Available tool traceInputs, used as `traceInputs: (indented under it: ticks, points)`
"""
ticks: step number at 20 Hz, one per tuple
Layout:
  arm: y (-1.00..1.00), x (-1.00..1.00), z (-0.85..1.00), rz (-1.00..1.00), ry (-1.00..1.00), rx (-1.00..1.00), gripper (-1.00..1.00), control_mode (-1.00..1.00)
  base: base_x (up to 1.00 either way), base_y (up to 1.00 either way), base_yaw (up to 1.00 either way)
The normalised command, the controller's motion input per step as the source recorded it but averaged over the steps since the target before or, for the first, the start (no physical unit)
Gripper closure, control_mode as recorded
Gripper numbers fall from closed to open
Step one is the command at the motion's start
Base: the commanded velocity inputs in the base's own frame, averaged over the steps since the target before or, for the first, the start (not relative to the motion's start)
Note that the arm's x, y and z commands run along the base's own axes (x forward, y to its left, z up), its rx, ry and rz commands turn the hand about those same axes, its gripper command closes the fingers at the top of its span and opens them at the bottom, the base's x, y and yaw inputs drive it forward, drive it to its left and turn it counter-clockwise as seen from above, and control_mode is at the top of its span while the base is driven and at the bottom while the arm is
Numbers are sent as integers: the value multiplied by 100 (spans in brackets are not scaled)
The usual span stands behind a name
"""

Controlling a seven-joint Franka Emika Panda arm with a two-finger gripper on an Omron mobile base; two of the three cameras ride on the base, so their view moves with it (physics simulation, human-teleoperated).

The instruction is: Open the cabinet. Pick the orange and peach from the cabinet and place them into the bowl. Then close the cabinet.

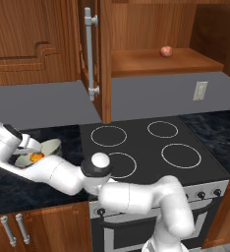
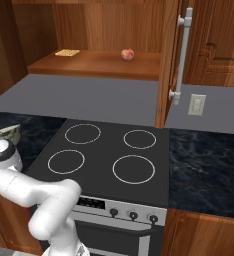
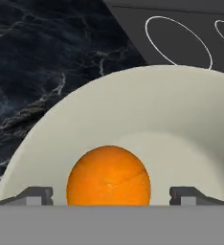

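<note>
Over the dark counter, gripper (image 3: 111,196): jaws wide, tips clear of the fruit on both sides.
Small round bright orange (image 3: 108,176): lying in the cream-white bowl (image 3: 181,115).
Pinkish-red peach (image 1: 166,51): on the open reddish-brown cabinet's (image 1: 104,59) shelf.
Right base view: yellow square (image 2: 67,52) on that shelf.

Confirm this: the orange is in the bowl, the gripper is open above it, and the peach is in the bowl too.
Wrong about the peach: in both base views it sits on the shelf of the open cabinet, not in the bowl. The rest holds: the hand view shows the orange lying in the bowl, with the gripper open around it.
</note>
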Motion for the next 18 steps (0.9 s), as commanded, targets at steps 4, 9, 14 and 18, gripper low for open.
traceInputs:
  ticks: [4, 9, 14, 18]
  points:
    - [-3, -98, 90, -2, -36, 0, -100, -100, 0, 0, 0]
    - [-37, -92, 54, 0, -37, 1, -100, -100, 0, 0, 0]
    - [-8, -22, 16, 0, -10, 1, -100, -100, 0, 0, 0]
    - [-14, -90, 100, 0, -27, 4, -100, -100, 0, 0, 0]
